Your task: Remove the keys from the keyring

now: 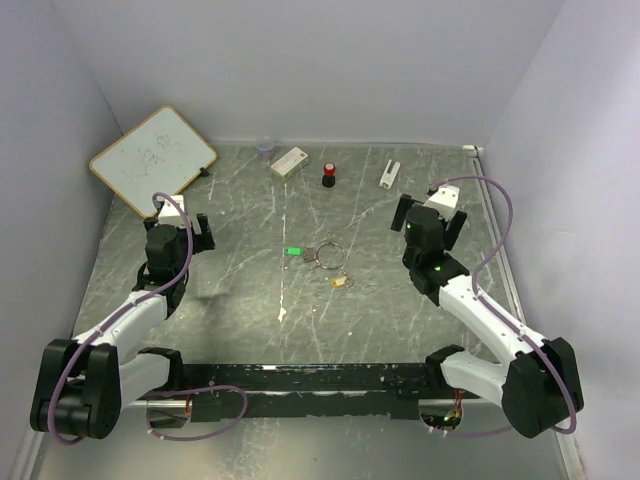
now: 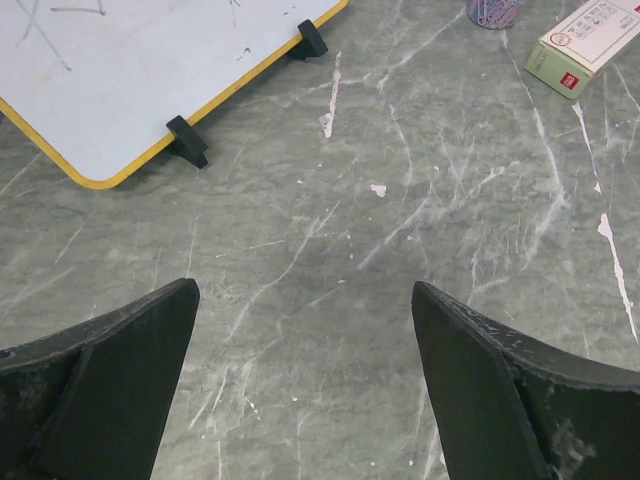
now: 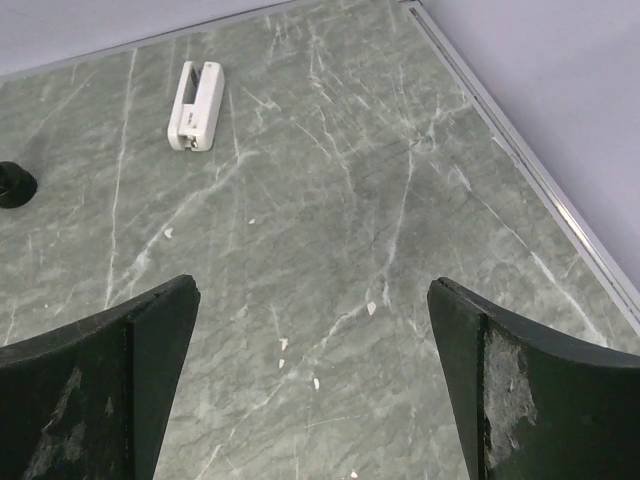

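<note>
In the top view the thin silvery keyring (image 1: 326, 254) lies on the marbled table near the middle. The green-headed key (image 1: 292, 251) lies just left of it, touching or nearly so. The yellow-orange key (image 1: 340, 281) lies a little below and right of the ring; I cannot tell whether it is attached. My left gripper (image 1: 190, 228) hovers at the left, open and empty, well left of the keys. My right gripper (image 1: 428, 214) hovers at the right, open and empty. Neither wrist view shows the keys; both show wide-apart black fingers (image 2: 120, 370) (image 3: 530, 380) over bare table.
A small whiteboard (image 1: 152, 160) (image 2: 130, 70) leans at the back left. A white box (image 1: 289, 162) (image 2: 585, 45), a red-capped black knob (image 1: 329, 175), a clear cup (image 1: 264, 149) and a white rectangular block (image 1: 389, 173) (image 3: 196, 105) stand along the back. Walls close three sides.
</note>
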Motion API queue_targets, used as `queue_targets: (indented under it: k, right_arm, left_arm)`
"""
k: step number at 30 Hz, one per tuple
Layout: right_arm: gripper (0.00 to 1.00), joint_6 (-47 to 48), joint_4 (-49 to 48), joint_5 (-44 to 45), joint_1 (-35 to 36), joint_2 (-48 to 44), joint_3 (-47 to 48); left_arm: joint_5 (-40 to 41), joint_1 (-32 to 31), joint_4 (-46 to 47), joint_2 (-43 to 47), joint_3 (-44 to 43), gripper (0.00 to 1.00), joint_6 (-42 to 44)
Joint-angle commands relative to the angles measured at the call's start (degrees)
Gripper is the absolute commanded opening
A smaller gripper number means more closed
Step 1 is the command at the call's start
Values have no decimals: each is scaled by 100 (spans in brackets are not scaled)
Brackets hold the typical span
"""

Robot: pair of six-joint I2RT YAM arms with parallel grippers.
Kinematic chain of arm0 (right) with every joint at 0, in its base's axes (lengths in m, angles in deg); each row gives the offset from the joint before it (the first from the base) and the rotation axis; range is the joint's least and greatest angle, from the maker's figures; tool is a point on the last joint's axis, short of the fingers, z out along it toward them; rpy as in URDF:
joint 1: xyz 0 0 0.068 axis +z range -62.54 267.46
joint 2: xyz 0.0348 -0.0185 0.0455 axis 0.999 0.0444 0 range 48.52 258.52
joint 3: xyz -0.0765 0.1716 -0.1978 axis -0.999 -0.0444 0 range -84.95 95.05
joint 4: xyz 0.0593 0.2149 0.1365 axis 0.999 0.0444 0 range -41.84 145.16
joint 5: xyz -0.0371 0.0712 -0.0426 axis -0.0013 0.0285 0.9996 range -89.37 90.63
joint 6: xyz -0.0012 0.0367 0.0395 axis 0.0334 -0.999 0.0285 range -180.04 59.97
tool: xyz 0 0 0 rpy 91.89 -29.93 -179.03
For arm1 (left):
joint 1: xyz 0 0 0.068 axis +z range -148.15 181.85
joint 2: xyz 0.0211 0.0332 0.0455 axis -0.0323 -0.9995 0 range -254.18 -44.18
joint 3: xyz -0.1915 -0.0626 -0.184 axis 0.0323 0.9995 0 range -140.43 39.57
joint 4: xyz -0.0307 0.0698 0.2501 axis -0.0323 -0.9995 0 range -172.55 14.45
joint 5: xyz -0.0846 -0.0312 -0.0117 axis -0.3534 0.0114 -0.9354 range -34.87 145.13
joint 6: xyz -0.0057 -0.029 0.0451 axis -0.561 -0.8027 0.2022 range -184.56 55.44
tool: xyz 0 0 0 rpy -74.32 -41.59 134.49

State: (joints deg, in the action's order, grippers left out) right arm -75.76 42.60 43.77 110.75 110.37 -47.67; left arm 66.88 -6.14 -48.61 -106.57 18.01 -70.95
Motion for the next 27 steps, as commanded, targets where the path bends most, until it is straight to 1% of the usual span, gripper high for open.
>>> queue_targets:
  k: [1, 11, 14, 18, 22, 23, 25, 27]
  right_arm:
    - [100, 42, -75, 179, 61, -12, -66]
    - [100, 55, -182, 102, 125, -271, -195]
    - [100, 213, -307, -402, 141, -378, -277]
    - [100, 621, -426, -1636, 181, -605, -478]
    - [99, 536, -236, -2175, 273, -518, -472]
    - [96, 494, -122, -2255, 318, -436, -426]
    - [87, 428, 23, -2427, 451, -268, -384]
    - [73, 323, 67, -2607, 679, -101, -387]
  left_arm:
    - [-83, -36, 53, 25, -97, 99, 57]
    - [46, -36, 59, 75, -90, 99, 0]
    - [6, -36, 86, 170, -36, 99, -28]
    - [-394, -36, 366, 470, 205, 99, 44]
    - [-240, -36, 281, 665, 253, 99, -29]
    - [-194, -36, 263, 681, 248, 99, -63]
    - [-210, -36, 232, 661, 212, 99, -97]
    - [-393, -36, 201, 598, 148, 99, -54]
